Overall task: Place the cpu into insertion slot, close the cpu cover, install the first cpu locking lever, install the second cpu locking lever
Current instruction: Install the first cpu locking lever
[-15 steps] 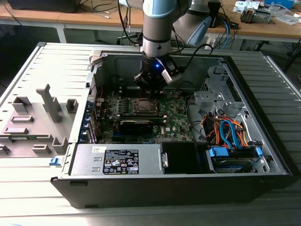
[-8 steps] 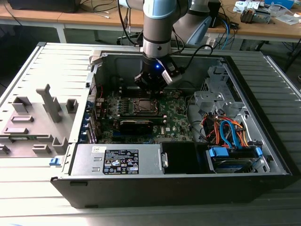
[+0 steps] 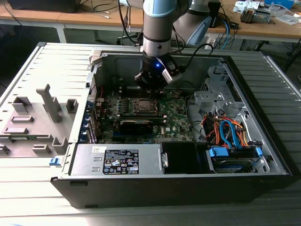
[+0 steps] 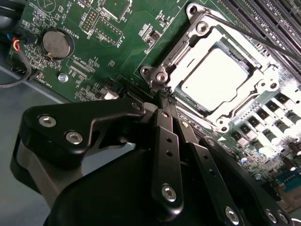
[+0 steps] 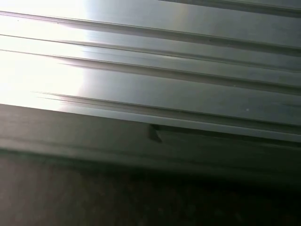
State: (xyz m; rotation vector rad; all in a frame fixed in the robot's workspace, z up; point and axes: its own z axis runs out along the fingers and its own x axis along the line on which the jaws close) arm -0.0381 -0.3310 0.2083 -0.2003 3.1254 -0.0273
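Note:
The insertion slot [image 3: 143, 106] sits mid-motherboard inside the open computer case [image 3: 263, 141]. In the second wrist view the cpu [image 4: 214, 77] lies in the slot, its top glaring pale silver. The cpu cover [image 4: 187, 52] lies flat around it as a silver frame. A thin locking lever rod [image 4: 244, 35] runs along the socket's far side. My gripper [image 4: 166, 96] is shut, its black fingertips pressed together just off the socket's screw corner [image 4: 161, 76], nothing visible between them. In the exterior view the gripper [image 3: 151, 87] hangs right above the slot's back edge.
Memory slots [image 4: 270, 19] flank the socket and a coin battery [image 4: 56, 42] lies on the board. A long black card [image 3: 141, 125], power supply [image 3: 117, 160] and cabled drive bay [image 3: 233, 155] crowd the case. Grey fixtures [image 3: 37, 117] stand at the exterior view's left. Ribbed metal [image 5: 150, 70] fills the first wrist view.

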